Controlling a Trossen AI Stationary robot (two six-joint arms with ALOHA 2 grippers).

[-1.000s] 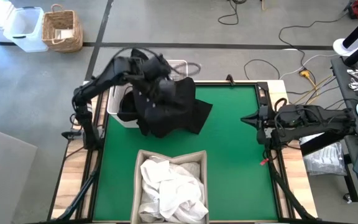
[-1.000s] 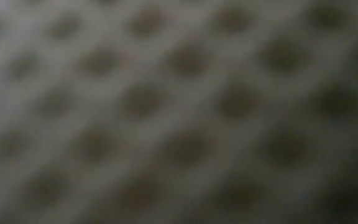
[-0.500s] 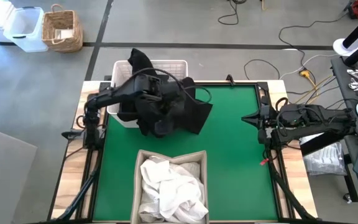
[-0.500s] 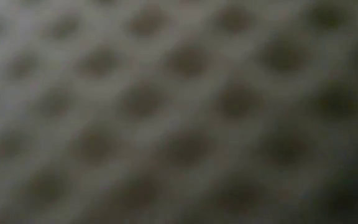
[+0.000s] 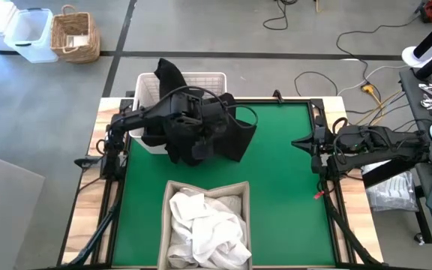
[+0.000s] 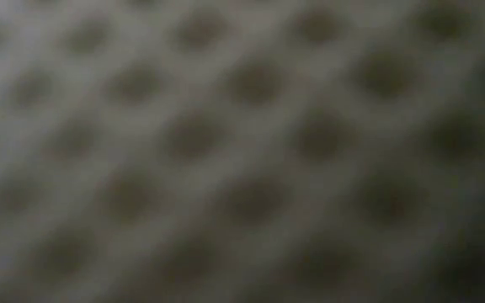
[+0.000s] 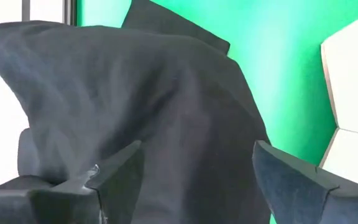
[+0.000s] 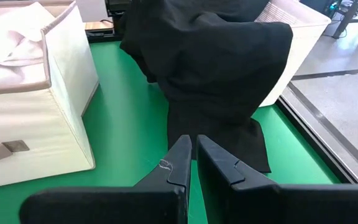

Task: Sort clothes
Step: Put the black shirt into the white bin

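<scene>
**Dark laundry piles up at the basket**

Green matting (image 5: 283, 180) borders the white basket (image 5: 201, 79), over whose rim black clothes (image 5: 201, 131) spill. Left gripper (image 7: 194, 171), fingers spread, hovers above them, likely choosing a grip; right gripper (image 8: 191, 155) waits pinched, far from the basket.
</scene>
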